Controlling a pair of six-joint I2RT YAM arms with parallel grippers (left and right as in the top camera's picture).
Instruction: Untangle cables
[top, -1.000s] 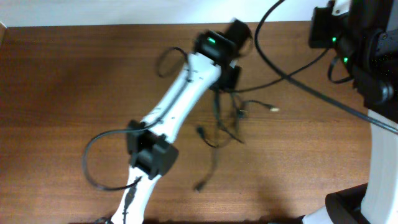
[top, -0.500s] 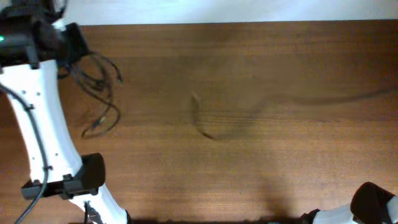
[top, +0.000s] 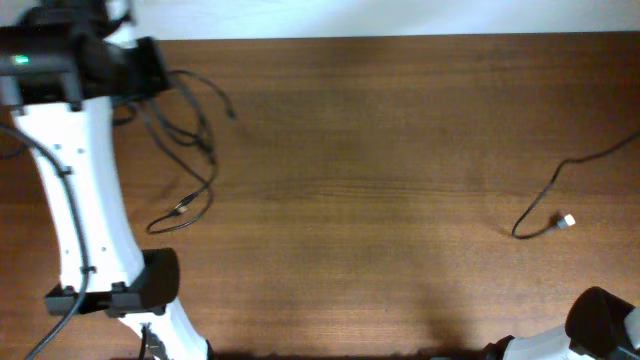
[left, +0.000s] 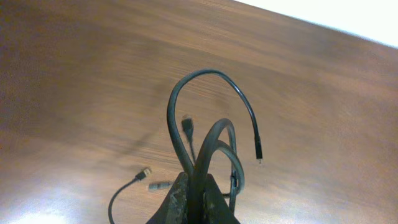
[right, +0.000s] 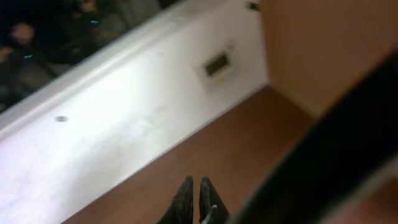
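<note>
Cables (top: 207, 152) hang in a tangled bunch at the far left of the brown wooden surface (top: 380, 200), gathered under the raised end of the white left arm (top: 75, 180). The left jaws are pinching this bunch: in the wrist view several black strands run up between the closed jaws, and one arches into a tall loop (left: 205, 72) above them. From the bunch a strand hangs above the surface and curls round to a small plug (top: 185, 208). The wrist view shows a yellowish-tipped plug (left: 145, 171) hanging above the wood just beside a second pale one (left: 160, 185). Well apart, on the right side, a single cable (top: 553, 188) comes in from the right edge, bends in a hook and ends in a white-tipped plug (top: 567, 221). The right arm (top: 600, 325) shows only at the bottom right corner; the right jaws are pressed together, facing a white wall, and I cannot tell whether they hold anything.
</note>
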